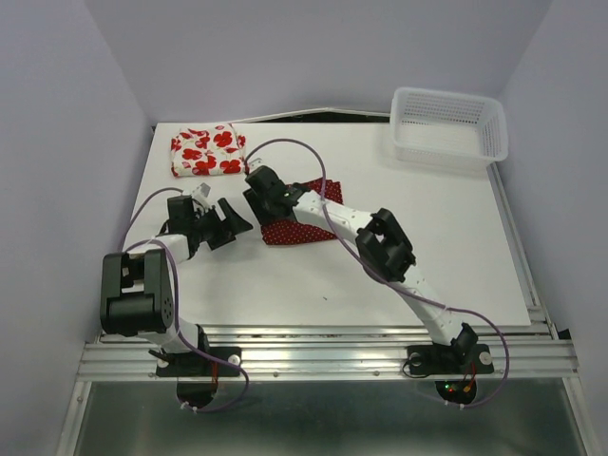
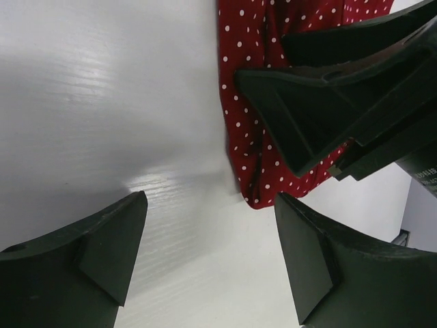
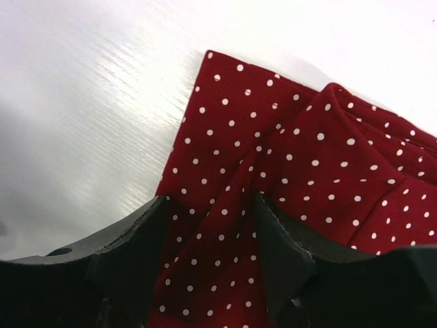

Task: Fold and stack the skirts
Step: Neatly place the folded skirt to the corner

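The dark red dotted skirt [image 1: 294, 231] lies rumpled near the middle of the bench [image 1: 427, 247]. As far as the right arm lets it be seen, its long axis runs about left to right. The white skirt with red flowers [image 1: 206, 150] is already a folded packet at the far left corner, well apart from it. The right claw [image 3: 212, 205] is the nearer one: it stands directly over the left end of the dotted skirt, and in its wrist view a raised fold of the cloth passes between its two fingers [image 3: 136, 260]. The fingers are about half apart. I cannot tell if they really pinch this fold or only stand on both sides of it. The left claw [image 2: 210, 205] is just beside the skirt on its left side, spread wide, with only bare bench between the fingers. The skirt's near corner [image 2: 259, 195] lies ahead of it and to its right, not touched. I judge that the coming fold depends on the right claw having this left edge.
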